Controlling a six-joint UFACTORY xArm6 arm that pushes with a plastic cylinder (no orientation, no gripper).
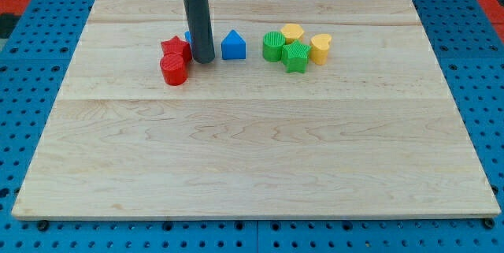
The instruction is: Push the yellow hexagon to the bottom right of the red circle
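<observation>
The yellow hexagon sits at the upper right of the board, touching a green circle and a green star. A yellow heart is just to its right. The red circle sits at the upper left, with a red star right behind it. My tip stands just right of the red star and red circle. It is far to the left of the yellow hexagon.
A blue triangle-topped block stands between my tip and the green circle. Another blue block is mostly hidden behind the rod. The wooden board lies on a blue pegboard.
</observation>
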